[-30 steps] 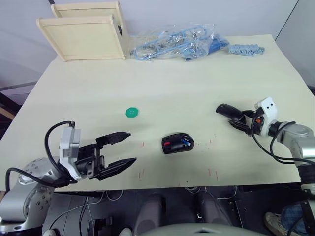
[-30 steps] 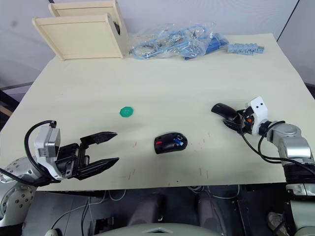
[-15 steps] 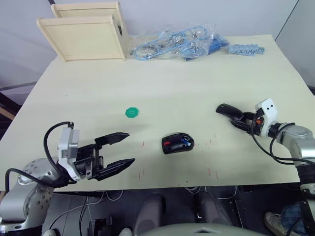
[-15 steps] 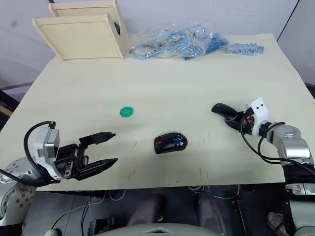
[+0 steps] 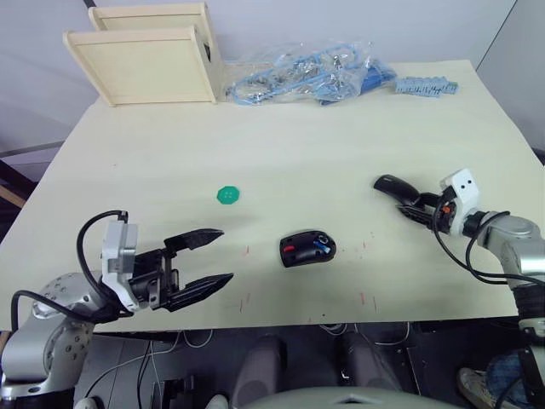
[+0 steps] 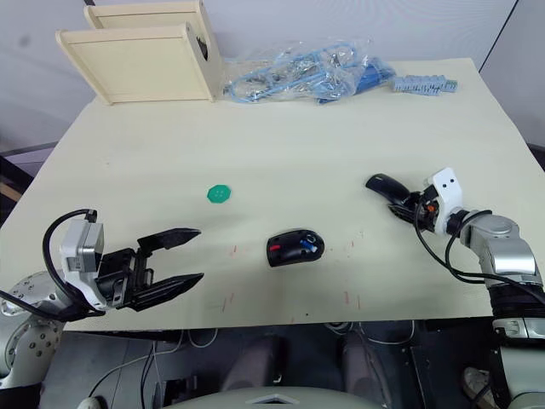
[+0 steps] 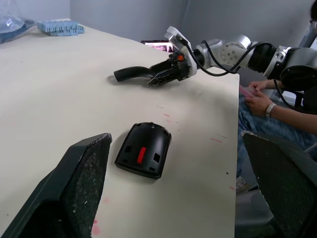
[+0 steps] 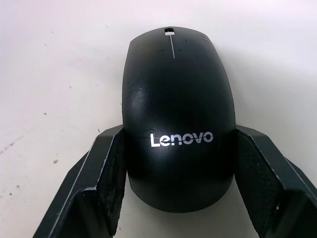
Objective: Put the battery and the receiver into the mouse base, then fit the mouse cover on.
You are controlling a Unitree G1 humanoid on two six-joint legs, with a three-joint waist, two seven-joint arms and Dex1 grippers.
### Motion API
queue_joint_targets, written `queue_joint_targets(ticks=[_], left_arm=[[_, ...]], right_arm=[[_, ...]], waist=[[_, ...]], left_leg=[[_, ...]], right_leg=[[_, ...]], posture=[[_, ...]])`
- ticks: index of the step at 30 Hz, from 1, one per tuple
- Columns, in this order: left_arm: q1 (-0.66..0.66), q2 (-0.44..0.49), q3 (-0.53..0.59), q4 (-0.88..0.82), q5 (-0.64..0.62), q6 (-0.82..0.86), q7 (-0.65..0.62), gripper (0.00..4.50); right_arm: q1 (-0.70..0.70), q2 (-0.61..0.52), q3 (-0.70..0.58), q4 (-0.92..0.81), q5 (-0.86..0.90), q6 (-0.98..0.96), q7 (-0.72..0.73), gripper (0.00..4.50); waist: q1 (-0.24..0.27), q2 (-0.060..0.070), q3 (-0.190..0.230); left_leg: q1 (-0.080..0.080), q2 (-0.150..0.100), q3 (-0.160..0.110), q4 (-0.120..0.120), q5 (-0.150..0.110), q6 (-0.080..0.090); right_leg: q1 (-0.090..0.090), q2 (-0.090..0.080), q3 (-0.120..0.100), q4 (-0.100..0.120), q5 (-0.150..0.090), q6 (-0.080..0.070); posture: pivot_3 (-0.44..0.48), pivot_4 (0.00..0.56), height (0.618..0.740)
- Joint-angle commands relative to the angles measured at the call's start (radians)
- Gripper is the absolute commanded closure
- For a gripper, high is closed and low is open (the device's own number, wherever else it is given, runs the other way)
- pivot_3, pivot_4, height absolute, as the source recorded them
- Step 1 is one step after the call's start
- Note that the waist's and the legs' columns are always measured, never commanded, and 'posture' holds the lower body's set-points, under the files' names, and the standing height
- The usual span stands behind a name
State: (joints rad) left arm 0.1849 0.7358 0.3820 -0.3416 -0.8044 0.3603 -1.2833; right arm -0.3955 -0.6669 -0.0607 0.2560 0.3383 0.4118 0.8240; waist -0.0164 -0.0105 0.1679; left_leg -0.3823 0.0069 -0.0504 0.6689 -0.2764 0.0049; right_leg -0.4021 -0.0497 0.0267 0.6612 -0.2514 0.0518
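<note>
1. The black oval mouse base [image 5: 307, 249] with red parts in its hollow lies open-side up on the pale cream table [image 5: 341, 136], near the front edge. I use it as the landmark for all that follows.
2. A slim blue cylinder, the battery [image 5: 320, 247], lies inside the hollow of the base, so that step looks done. Whether the receiver is also in there is too small to tell.
3. The thin curved glossy black mouse cover [image 5: 393, 187] is well to the right of the base and a little farther back. The right gripper [image 5: 412, 207] grasps it at its rear end, both fingers pressed on its flanks in the right wrist view [image 8: 178, 134]. It still seems to rest on the table, though I cannot be sure.
4. Left to do, as I judge: carry the cover over the base and fit it on.
5. The left gripper [image 5: 209, 256] hangs to the left of the base with its fingers spread wide and nothing between them.
6. Room: the table between cover and base is bare, so the path looks free. A small round green disc [image 5: 227, 195] sits back-left of the base, out of the way.
7. Edges: the base is close to the table's front edge, so a push on the cover could nudge it off. The pale wooden box [image 5: 145, 60] and the bundle of clear plastic bags with blue parts [image 5: 306, 72] sit far back, well apart from the base.
</note>
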Motion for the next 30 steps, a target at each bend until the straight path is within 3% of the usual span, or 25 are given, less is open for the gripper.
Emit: queue_joint_targets(ticks=[1, 19, 28, 30], left_arm=[[-0.012, 0.003, 0.002, -0.007, 0.002, -0.019, -0.004, 0.0], [-0.118, 0.023, -0.056, -0.017, 0.005, 0.036, 0.039, 0.0], [-0.17, 0.038, -0.076, 0.007, 0.01, 0.052, 0.036, 0.0], [-0.171, 0.038, -0.077, 0.005, 0.01, 0.055, 0.038, 0.0]], right_arm=[[-0.015, -0.035, -0.06, -0.075, 0.027, 0.007, 0.018, 1.62], [0.072, -0.2, -0.115, -0.474, 0.158, 0.205, 0.117, 1.62], [0.016, -0.231, -0.125, -0.627, 0.263, 0.368, 0.082, 1.62], [0.011, -0.23, -0.123, -0.646, 0.274, 0.384, 0.072, 2.09]], waist=[[0.0, 0.0, 0.0], [0.0, 0.002, 0.002], [0.001, 0.002, 0.002], [0.002, 0.002, 0.002]], left_leg=[[0.0, 0.0, 0.0, 0.0, 0.0, 0.0], [0.0, 0.0, -0.001, 0.0, 0.0, 0.0], [-0.001, 0.0, -0.002, 0.0, 0.0, 0.0], [-0.001, 0.0, -0.002, 0.0, 0.0, 0.0]], right_leg=[[0.0, 0.0, 0.0, 0.0, 0.0, 0.0], [0.0, 0.0, 0.0, 0.0, 0.0, 0.0], [-0.001, 0.0, 0.0, 0.0, 0.0, 0.0], [-0.001, 0.0, 0.0, 0.0, 0.0, 0.0]], posture=[[0.0, 0.15, 0.74], [0.0, 0.15, 0.74], [0.0, 0.15, 0.74], [0.0, 0.15, 0.74]])
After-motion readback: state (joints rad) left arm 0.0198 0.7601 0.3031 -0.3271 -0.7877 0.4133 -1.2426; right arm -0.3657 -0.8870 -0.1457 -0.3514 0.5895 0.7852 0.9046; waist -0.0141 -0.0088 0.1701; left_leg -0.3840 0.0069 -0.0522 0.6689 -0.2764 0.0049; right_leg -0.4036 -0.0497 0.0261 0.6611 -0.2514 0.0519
